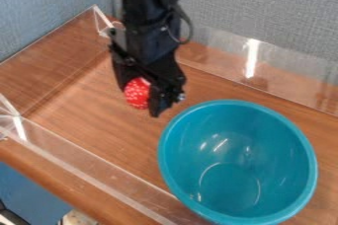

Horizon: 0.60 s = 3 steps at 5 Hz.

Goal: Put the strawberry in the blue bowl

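Planks of warm brown wood, or something with the look of them, make up the worktop (86, 115), its thin seams running in straight lines and its surface catching a soft light. Clear, see-through panels (99, 170) stand along its edges, one low across the near left side, another along the back, where a bright vertical streak of reflected light shows near the right. Behind the back panel rises a grey, finely speckled wall (258, 12); to the left, a bluish textured surface (46, 7) meets it near a corner behind the arm. In the lower left, beyond the worktop's edge, lies a patch of flat blue (30, 187), with something dark and partly cut off at the very corner. The blue bowl (238, 165), round, glossy and wide, sits on the right side of the worktop, with small glints and a curved line of light inside it. From the top comes the black robot arm (152, 7), its jaws (152, 93) pointing down and closed on the strawberry (136, 93), whose red side shows between the dark parts. The strawberry is to the left of the bowl, outside its rim; whether it touches the wood I cannot tell.
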{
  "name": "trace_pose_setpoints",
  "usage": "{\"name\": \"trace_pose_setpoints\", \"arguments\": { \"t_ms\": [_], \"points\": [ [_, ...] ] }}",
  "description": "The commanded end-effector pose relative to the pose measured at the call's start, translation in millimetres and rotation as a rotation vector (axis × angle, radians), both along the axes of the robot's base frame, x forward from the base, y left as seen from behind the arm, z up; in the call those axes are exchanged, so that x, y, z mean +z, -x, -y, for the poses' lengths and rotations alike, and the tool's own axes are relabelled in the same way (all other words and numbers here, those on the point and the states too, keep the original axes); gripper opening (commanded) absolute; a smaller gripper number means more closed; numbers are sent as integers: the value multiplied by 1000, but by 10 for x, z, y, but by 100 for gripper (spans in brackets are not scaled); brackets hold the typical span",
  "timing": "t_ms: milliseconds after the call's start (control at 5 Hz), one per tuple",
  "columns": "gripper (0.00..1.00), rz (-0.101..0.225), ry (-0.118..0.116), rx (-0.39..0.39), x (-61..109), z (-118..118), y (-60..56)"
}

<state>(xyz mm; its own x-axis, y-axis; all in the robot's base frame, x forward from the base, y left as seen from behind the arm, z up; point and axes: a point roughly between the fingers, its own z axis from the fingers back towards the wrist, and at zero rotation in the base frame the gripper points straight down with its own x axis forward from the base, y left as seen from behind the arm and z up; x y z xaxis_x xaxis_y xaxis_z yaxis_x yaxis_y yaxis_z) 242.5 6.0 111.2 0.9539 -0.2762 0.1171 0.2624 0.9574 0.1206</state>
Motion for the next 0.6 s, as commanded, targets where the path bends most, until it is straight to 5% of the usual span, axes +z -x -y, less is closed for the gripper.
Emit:
{"name": "trace_pose_setpoints", "arguments": {
  "t_ms": [0, 400],
  "points": [
    [0, 38, 2, -23, 117, 104, -85],
    [0, 37, 4, -45, 109, 219, -102]
  ]
}}
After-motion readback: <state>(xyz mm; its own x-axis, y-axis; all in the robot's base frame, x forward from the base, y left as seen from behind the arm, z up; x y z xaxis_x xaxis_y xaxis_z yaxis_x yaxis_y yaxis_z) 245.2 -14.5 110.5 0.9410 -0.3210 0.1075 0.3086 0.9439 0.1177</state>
